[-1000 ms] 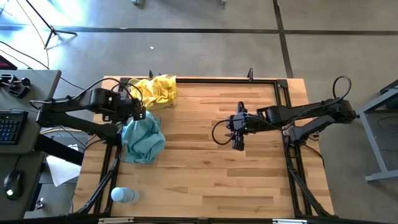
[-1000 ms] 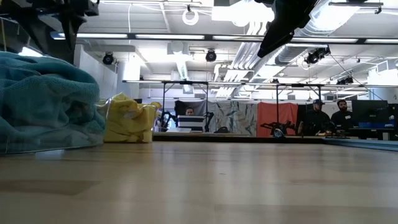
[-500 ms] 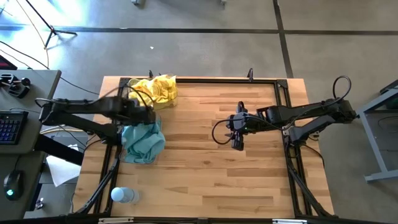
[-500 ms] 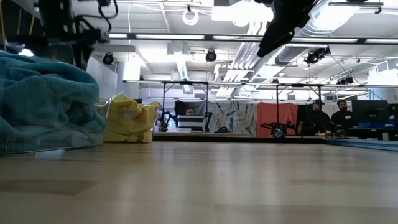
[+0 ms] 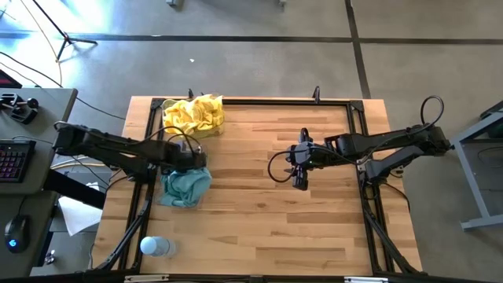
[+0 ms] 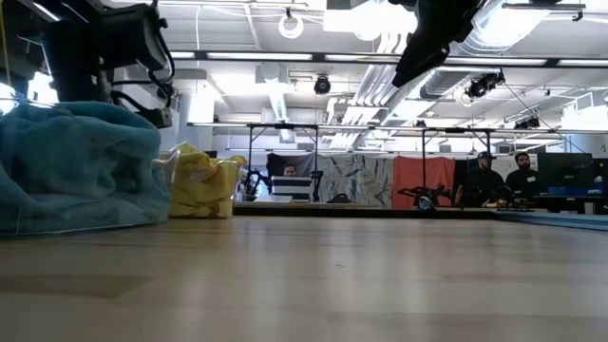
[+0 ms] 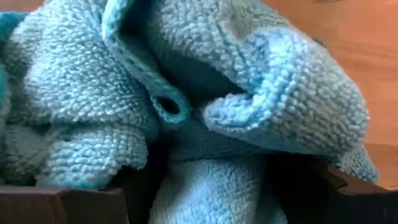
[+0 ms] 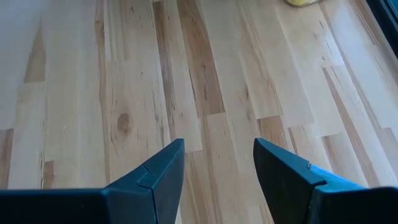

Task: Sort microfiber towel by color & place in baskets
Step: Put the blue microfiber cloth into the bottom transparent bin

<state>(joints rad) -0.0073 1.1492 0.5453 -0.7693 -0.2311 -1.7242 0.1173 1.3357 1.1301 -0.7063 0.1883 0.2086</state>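
Observation:
Teal microfiber towels [image 5: 185, 187] lie heaped in a clear basket [image 6: 57, 226] at the table's left side. Yellow towels [image 5: 195, 114] fill a second clear basket [image 6: 167, 180] at the far left corner. My left gripper [image 5: 189, 159] is open, low over the far part of the teal heap. In the left wrist view its fingers stand wide apart with teal folds [image 7: 205, 112] filling the gap [image 7: 199, 199]. My right gripper [image 5: 300, 181] waits open above the bare middle of the table, [image 8: 217, 168] in its wrist view. My left gripper comes at the teal heap from above, slanting from the table's left. Its open fingers [image 7: 62, 205] stand on either side of a bulge of several towel folds [image 7: 205, 180]. The heap rests in its basket. Whether the finger pads touch the cloth, I cannot tell.
A small pale blue bottle [image 5: 155, 246] lies near the table's near left corner. A black metal frame [image 5: 259, 101] runs along the table's far, left and right edges. Bare wood [image 5: 267, 228] spans the middle and near side. People sit far behind the table [image 6: 518, 176].
My left gripper has moved toward the table's right and somewhat nearer, and has come down onto the teal heap. The heap's top now sits lower than before and shows smaller in the high view. The right arm has kept still.

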